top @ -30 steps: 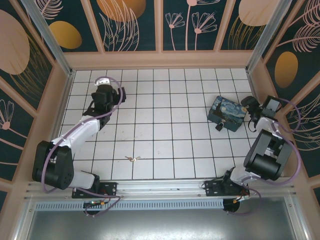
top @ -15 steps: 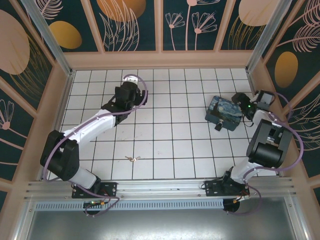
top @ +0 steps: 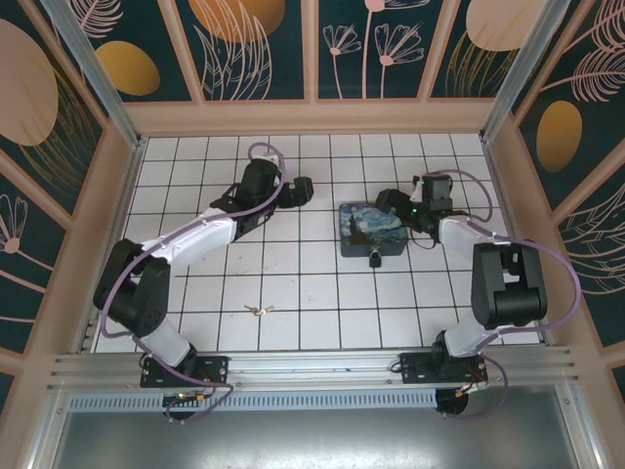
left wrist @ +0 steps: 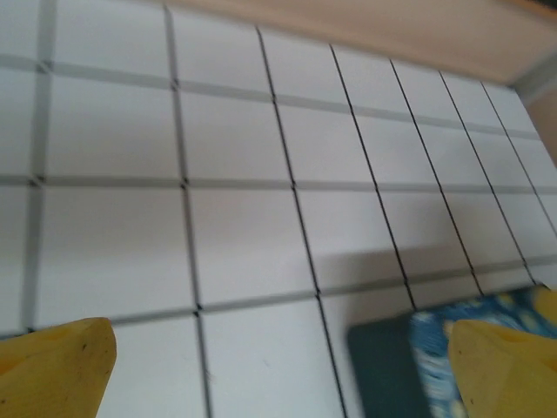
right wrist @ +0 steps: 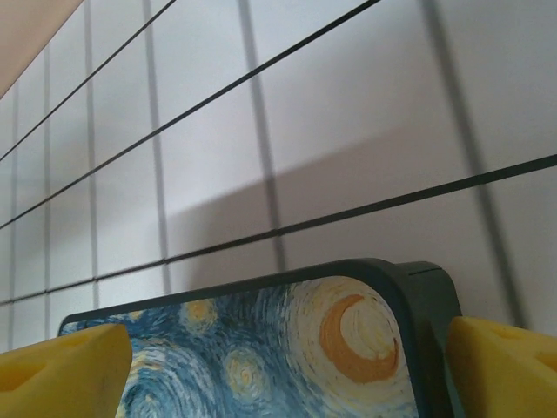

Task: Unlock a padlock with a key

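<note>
Slid box (top: 371,227) with padlock (top: 374,260) to mid surface (top: 303,283)
Straddling box corner with released right end effector (top: 393,203); swung in released left end effector (top: 303,189); still need key (top: 259,311)

Overhead view from behind; both wrist views near painted box (top: 367,224)

No readable text, labels, brands or numbers anywhere; none legible on box (top: 373,228).

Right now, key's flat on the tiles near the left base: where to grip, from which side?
Come straight down on the key: it lies flat on a tile, long axis roughly left-right in the top view, so close the left pincer across its thin width. Head versus blade is too small to tell.
</note>
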Tool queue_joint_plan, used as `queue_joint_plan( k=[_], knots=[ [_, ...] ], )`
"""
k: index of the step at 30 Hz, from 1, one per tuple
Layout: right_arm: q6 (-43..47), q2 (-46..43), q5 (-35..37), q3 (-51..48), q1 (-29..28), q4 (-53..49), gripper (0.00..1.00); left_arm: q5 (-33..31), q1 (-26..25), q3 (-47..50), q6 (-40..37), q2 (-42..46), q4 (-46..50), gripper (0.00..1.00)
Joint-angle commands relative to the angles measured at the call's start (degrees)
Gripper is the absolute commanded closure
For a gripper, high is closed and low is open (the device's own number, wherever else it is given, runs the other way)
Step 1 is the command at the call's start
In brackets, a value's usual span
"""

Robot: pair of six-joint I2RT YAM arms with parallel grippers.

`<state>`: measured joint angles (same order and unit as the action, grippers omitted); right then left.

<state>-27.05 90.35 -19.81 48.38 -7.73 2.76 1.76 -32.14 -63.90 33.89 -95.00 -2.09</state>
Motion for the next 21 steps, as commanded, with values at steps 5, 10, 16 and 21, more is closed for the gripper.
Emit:
queue_joint_plan(
  k=[5,10,16,21],
  knots=[
    [-1.8,-5.6,2.2,-3.1,-0.4,-2.5,0.07,18.2,-1.9,2.1,8.2,-2.8,-0.9,0.02],
    [-2.9,-8.8,2.8,-9.9,-2.6,-1.8,0.1,29.5,-1.9,4.9,12.8,-5.4,-4.6,0.02],
    [-6.3,-12.2,4.0,-13.4,-9.2,2.1,0.1,30.8,-1.9,6.2,15.5,-7.1,-7.2,0.02],
    [-10.9,-10.5,7.5,-12.8,-16.2,4.9,0.11,30.9,0.3,3.2,15.4,-9.3,-5.5,0.01]
  ],
)
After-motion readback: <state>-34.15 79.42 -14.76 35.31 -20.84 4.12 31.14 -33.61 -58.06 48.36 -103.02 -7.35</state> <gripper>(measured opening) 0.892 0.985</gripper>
